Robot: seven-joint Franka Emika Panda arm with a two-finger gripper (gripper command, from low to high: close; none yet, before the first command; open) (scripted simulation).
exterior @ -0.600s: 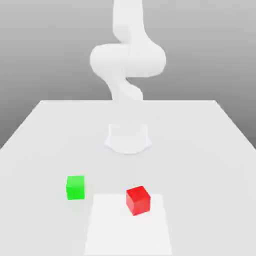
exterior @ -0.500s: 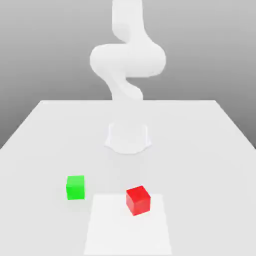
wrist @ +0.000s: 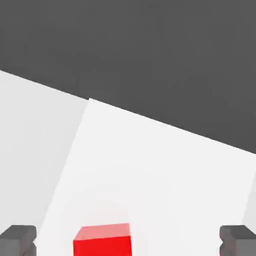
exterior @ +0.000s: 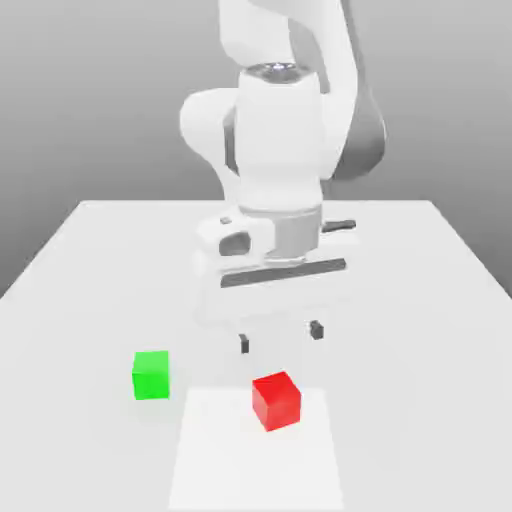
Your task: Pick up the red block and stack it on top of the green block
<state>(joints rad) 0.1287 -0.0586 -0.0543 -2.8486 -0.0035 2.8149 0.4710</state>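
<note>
Red block (exterior: pixel 276 400) low and just right of centre in the exterior view, sitting flat on a paler square patch (exterior: pixel 256 460) of the table, close to that patch's far edge and turned a little so one corner faces the camera. Glossy, plain faces, nothing touching it. In the hand view, seen again at the bottom edge (wrist: pixel 103 241), cut off by the frame, between the two dark fingertips and nearer to one of them, on the same pale patch.

Green block (exterior: pixel 151 374) to the exterior view's left of the red one and slightly farther back, resting on the plain table surface just off the patch's corner, apart from the red block, squarer to the camera.

Gripper (exterior: pixel 280 336) hanging above the table in the middle of the exterior view, behind and above the red block, pointing straight down. Fingers (exterior: pixel 244 343) spread wide, nothing between them, tips clear of both blocks and of the surface. In the hand view, dark fingertips (wrist: pixel 18 239) at the two bottom corners, far apart.

White arm (exterior: pixel 285 130) rising from the gripper through the upper middle of the exterior view, bulky white links with grey joints. White table (exterior: pixel 440 270) stretching across the lower half; grey backdrop behind.
</note>
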